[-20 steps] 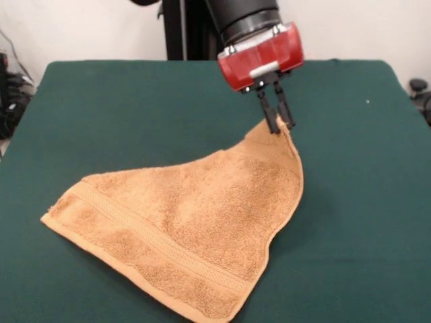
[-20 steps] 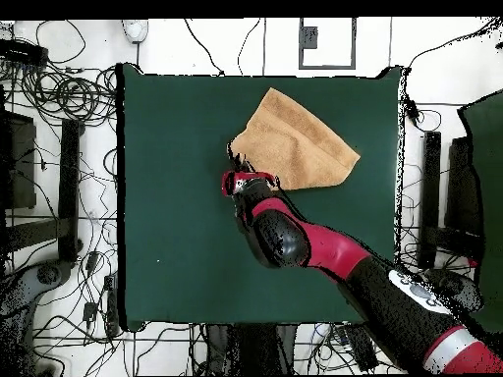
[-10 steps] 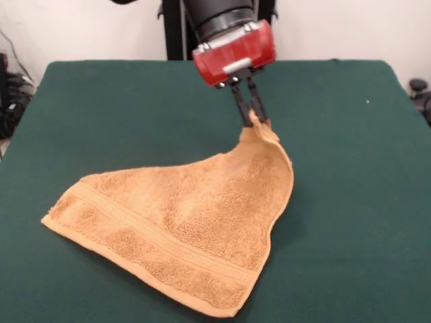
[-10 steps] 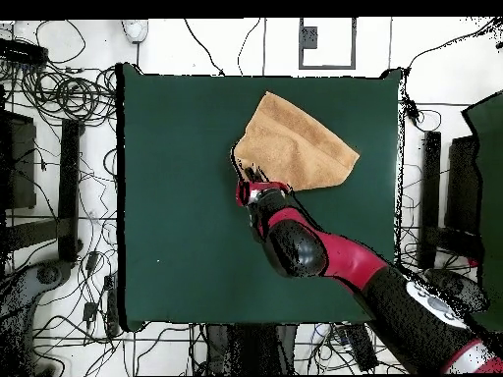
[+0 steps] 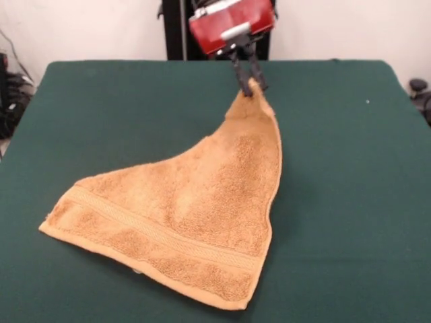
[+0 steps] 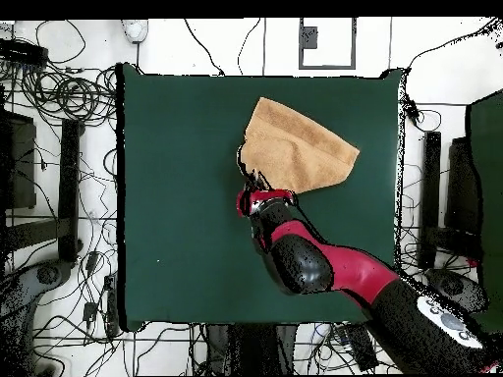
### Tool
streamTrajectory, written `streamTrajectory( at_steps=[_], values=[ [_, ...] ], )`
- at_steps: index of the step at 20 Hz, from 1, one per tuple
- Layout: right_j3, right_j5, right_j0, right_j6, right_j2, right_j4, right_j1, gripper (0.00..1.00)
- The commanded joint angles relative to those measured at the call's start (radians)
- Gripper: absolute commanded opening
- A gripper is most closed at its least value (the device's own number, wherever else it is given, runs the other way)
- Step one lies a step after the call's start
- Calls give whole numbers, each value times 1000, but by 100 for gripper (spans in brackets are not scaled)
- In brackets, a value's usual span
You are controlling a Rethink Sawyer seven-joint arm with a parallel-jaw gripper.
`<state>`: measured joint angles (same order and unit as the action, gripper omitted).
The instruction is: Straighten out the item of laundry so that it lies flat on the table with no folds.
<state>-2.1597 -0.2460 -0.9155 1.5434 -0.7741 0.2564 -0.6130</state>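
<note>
The item of laundry is a tan terry towel with a woven band along its near edge. It rests on the dark green table and rises to a point at its far corner. My gripper is shut on that raised corner, holding it above the table. In the overhead view the item of laundry shows as an uneven four-sided shape, with the gripper at its lower-left point. The part below the lifted corner is still doubled over.
Cables and stands surround the table on the floor. The pedestal column stands behind the table's far edge. Wide green surface lies to either side of the towel.
The gripper has moved toward the table's far side and up, drawing the towel's corner with it. The towel has stretched longer and its near edge has shifted slightly.
</note>
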Motion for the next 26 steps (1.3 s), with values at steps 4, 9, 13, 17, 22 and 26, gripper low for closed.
streamTrajectory(
  at_steps=[4,9,13,17,22,26],
  values=[
    [-162,-2,52,352,-200,-136,-168,0],
    [-181,23,65,396,-256,-229,-257,0],
    [-183,66,71,422,-289,-292,-322,0],
    [-177,64,86,418,-276,-305,-324,0],
    [-171,94,97,450,-296,-343,-369,0],
    [-168,119,105,463,-305,-367,-398,0]
  ],
)
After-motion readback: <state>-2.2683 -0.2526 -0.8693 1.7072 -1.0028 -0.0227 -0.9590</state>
